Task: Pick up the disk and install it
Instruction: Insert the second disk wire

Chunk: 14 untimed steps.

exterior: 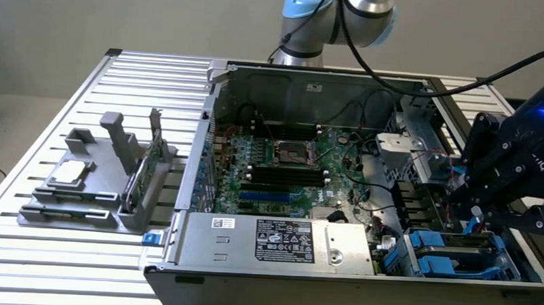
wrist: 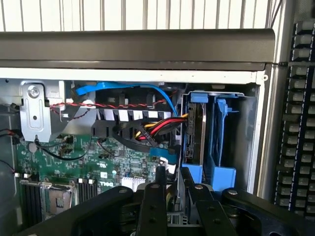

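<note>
The arm comes down from the top of the exterior view, its cable looping to the dark wrist and gripper [exterior: 487, 217] at that view's right edge, poised over the open computer case [exterior: 256, 74] at about four o'clock from the motherboard [exterior: 285, 163]. In the wrist view the gripper [wrist: 179, 196] shows two black fingers [wrist: 152, 206] set at a narrow gap, with a thin dark strip between them; I cannot tell whether they grip anything.

The disk [exterior: 450, 250] sits in the blue drive bay [exterior: 431, 263] at the case's corner, just below the gripper, at about six to seven o'clock from it in the exterior view. In the wrist view the disk [wrist: 194, 132] stands on edge in the bay [wrist: 221, 142], just beyond the fingertips, its long axis running away from the gripper toward the case wall, blue rails alongside.
</note>
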Motion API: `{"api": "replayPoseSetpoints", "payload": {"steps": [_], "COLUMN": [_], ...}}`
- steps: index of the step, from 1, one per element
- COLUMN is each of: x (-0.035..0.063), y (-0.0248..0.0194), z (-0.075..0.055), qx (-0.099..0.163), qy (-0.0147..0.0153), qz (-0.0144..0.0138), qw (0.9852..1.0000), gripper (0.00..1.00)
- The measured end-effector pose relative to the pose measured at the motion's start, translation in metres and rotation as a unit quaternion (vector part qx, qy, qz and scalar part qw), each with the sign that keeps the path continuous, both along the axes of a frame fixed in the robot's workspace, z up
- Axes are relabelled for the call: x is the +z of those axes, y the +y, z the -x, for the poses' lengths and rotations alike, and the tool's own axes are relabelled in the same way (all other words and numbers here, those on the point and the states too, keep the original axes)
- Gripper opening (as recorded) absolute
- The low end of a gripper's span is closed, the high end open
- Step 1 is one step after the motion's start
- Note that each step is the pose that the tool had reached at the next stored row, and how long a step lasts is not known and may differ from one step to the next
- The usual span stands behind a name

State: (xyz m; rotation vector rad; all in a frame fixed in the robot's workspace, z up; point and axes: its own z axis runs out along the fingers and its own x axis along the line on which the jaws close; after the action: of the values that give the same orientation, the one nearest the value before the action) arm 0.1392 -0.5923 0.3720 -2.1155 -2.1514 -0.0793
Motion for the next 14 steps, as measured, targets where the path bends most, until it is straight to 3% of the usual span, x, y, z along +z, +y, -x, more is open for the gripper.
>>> {"api": "replayPoseSetpoints", "payload": {"steps": [6,14], "x": [0.0000,-0.0003], "y": [0.0025,0.0074], "z": [-0.0031,-0.0040], "qx": [0.000,0.000], "qy": [-0.0023,-0.0088], "qz": [0.0071,0.0214], "qw": [1.0000,0.9997], "gripper": [0.26,0.26]}}
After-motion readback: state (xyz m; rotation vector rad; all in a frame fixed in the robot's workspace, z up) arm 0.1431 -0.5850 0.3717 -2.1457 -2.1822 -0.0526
